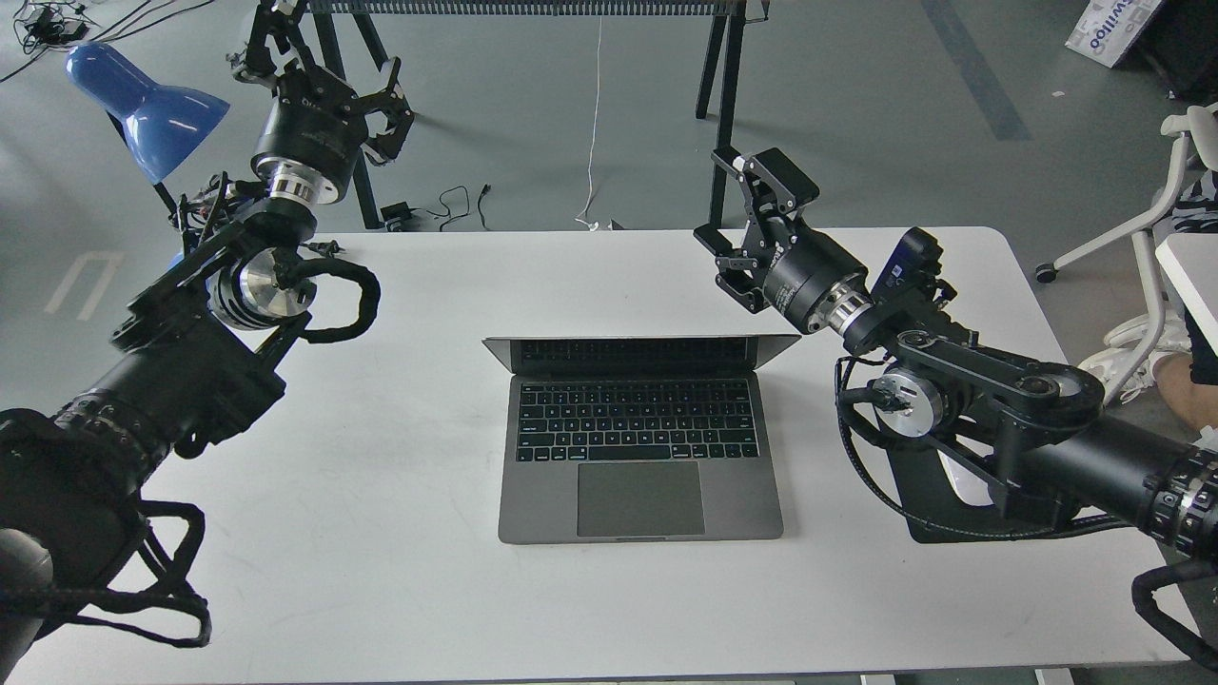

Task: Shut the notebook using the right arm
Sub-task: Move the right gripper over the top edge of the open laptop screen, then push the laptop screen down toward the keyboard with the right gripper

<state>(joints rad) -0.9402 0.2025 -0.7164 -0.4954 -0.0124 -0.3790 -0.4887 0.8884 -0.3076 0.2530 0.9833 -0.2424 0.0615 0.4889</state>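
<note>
The notebook is a slim grey laptop with black keys, in the middle of the white table. Its lid stands about upright, and only a thin strip of dark screen shows. My right gripper is open and empty, just behind and above the lid's right far corner. I cannot tell if it touches the lid. The blue-faced module sits by its wrist. My left gripper is open and empty, raised beyond the table's far left edge.
A black mouse pad with a white mouse lies under my right arm. A blue lamp stands at the far left by my left arm. Black trestle legs and cables are on the floor behind. A white chair is at right.
</note>
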